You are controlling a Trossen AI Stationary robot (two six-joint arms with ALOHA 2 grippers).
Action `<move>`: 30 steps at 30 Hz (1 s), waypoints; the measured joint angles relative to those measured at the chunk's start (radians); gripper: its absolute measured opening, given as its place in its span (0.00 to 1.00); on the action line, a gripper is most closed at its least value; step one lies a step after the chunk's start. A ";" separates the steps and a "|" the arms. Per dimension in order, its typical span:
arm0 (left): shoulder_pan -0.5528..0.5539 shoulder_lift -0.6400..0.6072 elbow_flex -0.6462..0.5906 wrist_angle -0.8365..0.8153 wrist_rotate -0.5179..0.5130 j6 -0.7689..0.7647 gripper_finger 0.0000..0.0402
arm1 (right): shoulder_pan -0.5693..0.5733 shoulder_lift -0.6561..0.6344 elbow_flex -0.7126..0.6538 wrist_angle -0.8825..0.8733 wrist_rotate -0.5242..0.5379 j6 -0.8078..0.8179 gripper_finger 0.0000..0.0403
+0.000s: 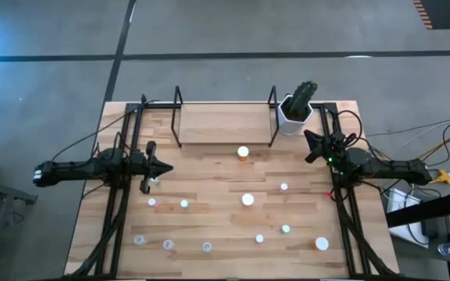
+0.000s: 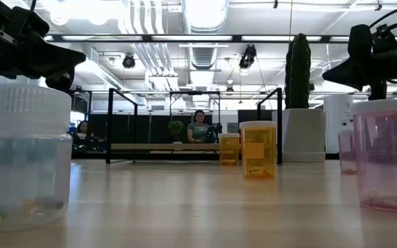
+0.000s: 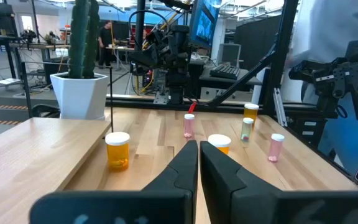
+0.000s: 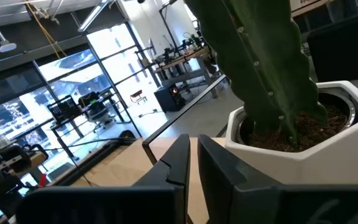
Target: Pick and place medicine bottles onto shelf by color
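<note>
The left gripper (image 1: 156,167) is held nearly closed and empty, as is the right gripper (image 1: 311,145) by the cactus pot (image 1: 294,117). Bottles (image 1: 247,199) are scattered from 4 to 8 o'clock below the shelf (image 1: 223,123). They are judged light, rigid and slippery, best gripped around the body under the cap.

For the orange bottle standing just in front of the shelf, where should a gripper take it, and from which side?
Probably from straight above. The orange bottle stands upright, white cap up, with bare tabletop around it, and the shelf lies just behind. Close the fingers across the round body just under the cap. The left gripper, fingers together, looks about as near as the right gripper.
</note>
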 joint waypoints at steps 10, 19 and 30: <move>0.000 0.000 0.000 0.000 0.000 0.000 0.00 | 0.000 0.000 0.000 0.000 0.000 0.000 0.06; 0.000 0.000 0.000 0.000 0.000 0.000 0.00 | 0.000 0.000 0.000 0.000 0.000 0.000 0.06; 0.000 0.000 0.000 0.000 0.000 0.000 0.00 | 0.000 0.000 0.000 0.053 -0.172 0.175 0.06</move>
